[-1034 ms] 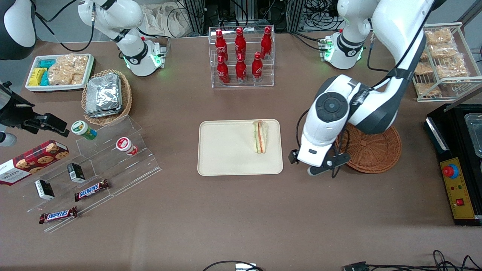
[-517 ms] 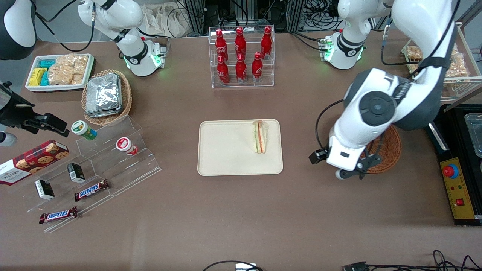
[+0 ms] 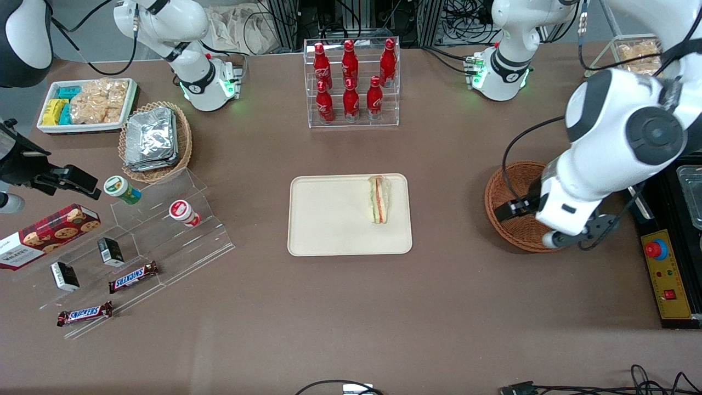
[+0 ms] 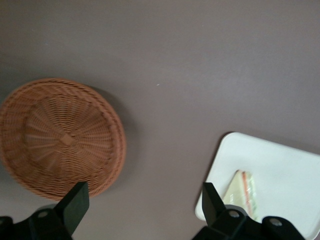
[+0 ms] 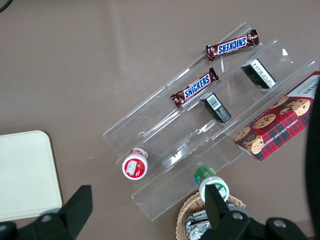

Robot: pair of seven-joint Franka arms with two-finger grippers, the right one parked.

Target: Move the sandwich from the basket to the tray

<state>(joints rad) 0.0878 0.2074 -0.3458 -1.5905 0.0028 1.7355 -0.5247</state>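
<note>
The sandwich (image 3: 379, 198), a white wedge with orange and green filling, lies on the cream tray (image 3: 329, 219), near the tray's edge that faces the basket. The reddish-brown wicker basket (image 3: 513, 189) stands empty beside the tray, toward the working arm's end. My left gripper (image 3: 570, 237) hangs above the basket's edge, nearer the tray. In the left wrist view the gripper (image 4: 142, 200) is open and empty, its dark fingers (image 4: 75, 202) spread wide over bare table between the basket (image 4: 60, 135) and the tray (image 4: 295, 165) with the sandwich (image 4: 242, 187).
A clear rack of red cola bottles (image 3: 351, 82) stands farther from the camera than the tray. A tan basket of foil packets (image 3: 155, 140), a white snack bin (image 3: 88, 104) and a clear stepped stand (image 3: 159, 236) lie toward the parked arm's end. A black control box (image 3: 669, 274) stands beside the basket.
My left arm has swung away from the tray, across the basket toward the working arm's end, uncovering part of the basket. The sandwich stays on the tray.
</note>
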